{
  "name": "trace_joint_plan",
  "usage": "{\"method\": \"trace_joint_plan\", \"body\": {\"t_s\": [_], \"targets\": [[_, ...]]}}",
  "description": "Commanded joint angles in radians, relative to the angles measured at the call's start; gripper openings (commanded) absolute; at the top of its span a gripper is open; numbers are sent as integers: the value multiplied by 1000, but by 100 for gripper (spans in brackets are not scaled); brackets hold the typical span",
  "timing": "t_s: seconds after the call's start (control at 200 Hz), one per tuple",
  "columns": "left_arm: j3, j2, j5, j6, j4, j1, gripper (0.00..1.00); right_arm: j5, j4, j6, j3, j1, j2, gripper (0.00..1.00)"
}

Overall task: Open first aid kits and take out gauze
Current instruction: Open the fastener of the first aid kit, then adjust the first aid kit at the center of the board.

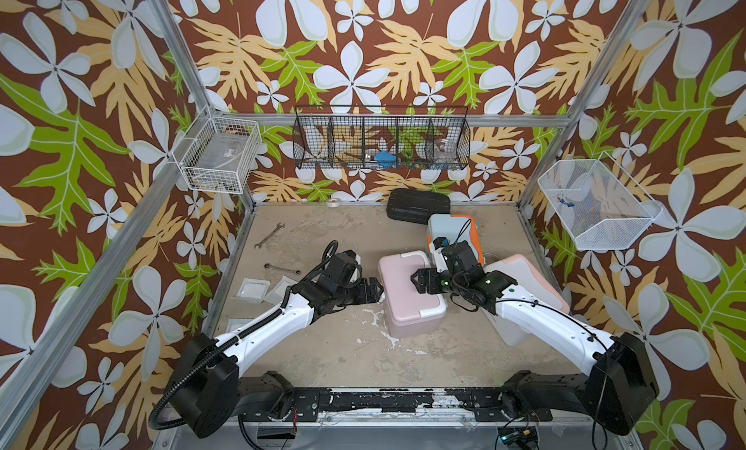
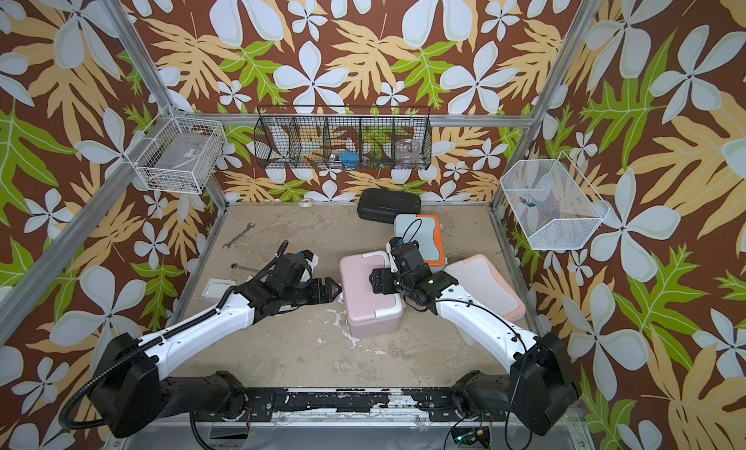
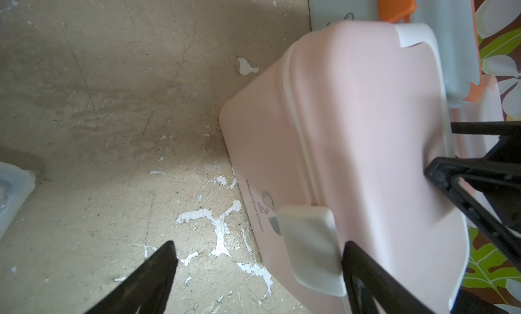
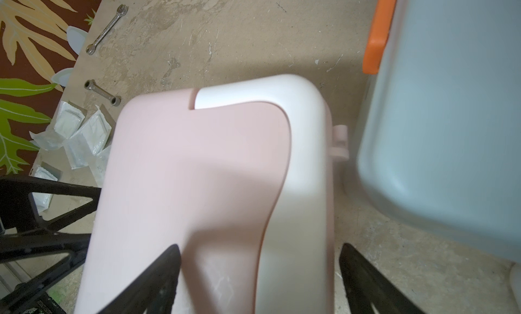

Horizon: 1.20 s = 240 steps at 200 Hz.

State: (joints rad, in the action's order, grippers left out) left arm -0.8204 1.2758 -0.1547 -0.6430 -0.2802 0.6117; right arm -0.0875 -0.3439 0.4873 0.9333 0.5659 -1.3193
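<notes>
I see the pink kit (image 1: 409, 302) with its lid down, mid tabletop (image 1: 323, 355). My left hand (image 1: 377, 292) gapes wide around its white latch (image 3: 310, 247). My right hand (image 1: 415, 282), also wide, straddles the handle (image 4: 298, 157), perhaps touching. Gauze packets (image 1: 255, 289) lie far left.

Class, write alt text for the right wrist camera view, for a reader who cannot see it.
A closed dusty pink first aid kit with a white handle fills the frame, the open right gripper poised over it. A light blue kit with orange trim stands beside it; gauze packets and two wrenches lie on the table.
</notes>
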Motion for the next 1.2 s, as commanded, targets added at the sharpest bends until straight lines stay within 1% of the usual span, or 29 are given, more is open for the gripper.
{"method": "trace_joint_plan", "body": {"t_s": [0.0,0.095,0.165,0.31,0.425,0.495,0.576,0.696,0.801,0.896,0.956,1.096,1.196], "targets": [[29,-34,58,10,-60,0,92,51,-190,-33,-15,0,-15,87],[57,-71,75,0,-67,-2,92,48,-190,-29,-16,0,-19,87],[64,-94,65,-9,-68,-4,91,46,-191,-30,-11,0,-18,87],[12,-156,-29,-33,-49,-3,90,29,-198,-30,3,0,-10,86],[-49,-161,-125,-46,-20,-1,91,-2,-189,-50,3,0,4,86],[-71,-138,-182,-52,-3,-1,92,-53,-178,-63,-8,0,12,86],[-73,-113,-218,-58,21,-1,92,-107,-169,-67,-23,0,28,86],[-67,-90,-217,-59,37,-1,92,-205,-139,-51,-67,2,84,85],[-70,-75,-214,-51,36,-4,93,-306,-98,-4,-118,14,150,84],[-78,-60,-216,-41,31,-7,93,-351,-71,32,-147,31,199,84],[-83,-53,-216,-36,27,-10,93,-342,-78,48,-149,33,219,84],[-88,-53,-212,-26,8,-24,93,-214,-131,65,-117,31,236,84],[-75,-73,-198,-31,-11,-29,94,-164,-145,60,-85,24,226,84]]}}
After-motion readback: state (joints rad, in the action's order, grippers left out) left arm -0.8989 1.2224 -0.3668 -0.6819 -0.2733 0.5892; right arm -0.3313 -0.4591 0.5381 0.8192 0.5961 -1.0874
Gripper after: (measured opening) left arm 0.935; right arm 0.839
